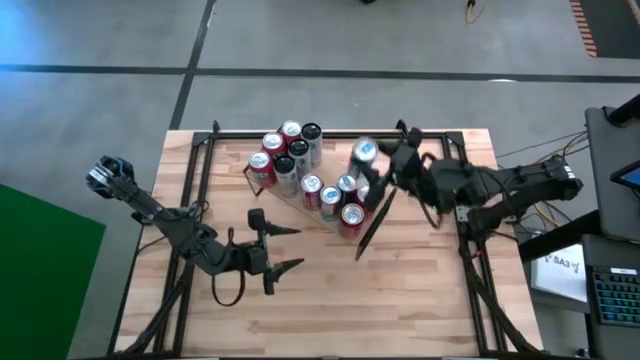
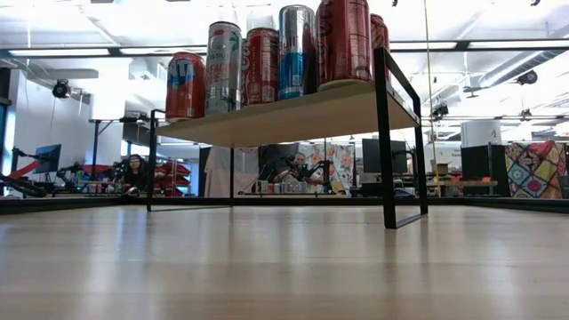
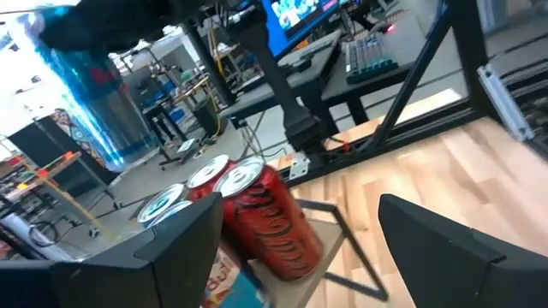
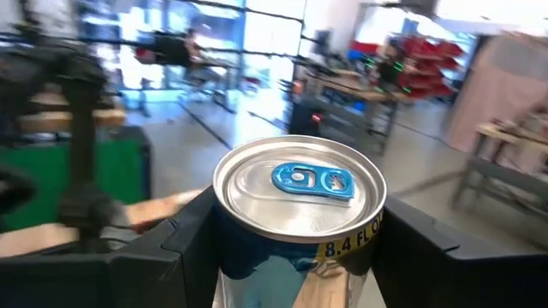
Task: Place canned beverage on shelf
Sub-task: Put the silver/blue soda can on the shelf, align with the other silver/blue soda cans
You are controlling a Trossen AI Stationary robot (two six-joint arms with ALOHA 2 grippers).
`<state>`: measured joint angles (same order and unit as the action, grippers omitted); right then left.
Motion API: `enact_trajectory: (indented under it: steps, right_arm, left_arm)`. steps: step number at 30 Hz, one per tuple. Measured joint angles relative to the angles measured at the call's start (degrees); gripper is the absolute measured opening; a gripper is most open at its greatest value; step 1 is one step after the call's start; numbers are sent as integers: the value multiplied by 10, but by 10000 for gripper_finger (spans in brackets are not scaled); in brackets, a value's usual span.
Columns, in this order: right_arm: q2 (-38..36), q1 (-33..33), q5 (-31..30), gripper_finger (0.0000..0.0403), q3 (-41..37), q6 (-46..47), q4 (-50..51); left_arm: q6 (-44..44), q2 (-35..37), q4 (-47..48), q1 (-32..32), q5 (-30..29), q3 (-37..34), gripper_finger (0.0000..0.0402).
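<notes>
Right hand [image 1: 372, 168] gripping blue-tabbed can [image 1: 363, 154] above shelf [image 1: 300, 200], left hand [image 1: 290, 247] open, level over table [image 1: 400, 290]

A slim silver and blue can [image 4: 298, 205] with a blue pull tab stands upright between the two dark fingers of the right pincer [image 1: 372, 172], held above the right end of the shelf [image 1: 303, 205]. The shelf, a light-wood plank on thin black metal end frames [image 2: 400, 133], lies at an angle near the far middle of the counter [image 1: 420, 300]. About a dozen cans [image 1: 290, 152] already stand upright on it in two clusters, red ones [image 2: 185, 86] mixed with silver ones [image 2: 223, 68].
</notes>
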<state>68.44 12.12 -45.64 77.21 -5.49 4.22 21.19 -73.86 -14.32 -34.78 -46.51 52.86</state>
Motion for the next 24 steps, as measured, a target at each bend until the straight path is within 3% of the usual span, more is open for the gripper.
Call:
enact_trajectory:
  steps: [10, 24]
  right_arm:
    - [-8, -107, -9, 225, -16, 64, 67]
    - [-86, -146, -9, 225, -127, 135, 53]
  left_arm:
    - [56, 21, 17, 52, 2, 0, 297]
    - [53, 108, 102, 153, 121, 0, 297]
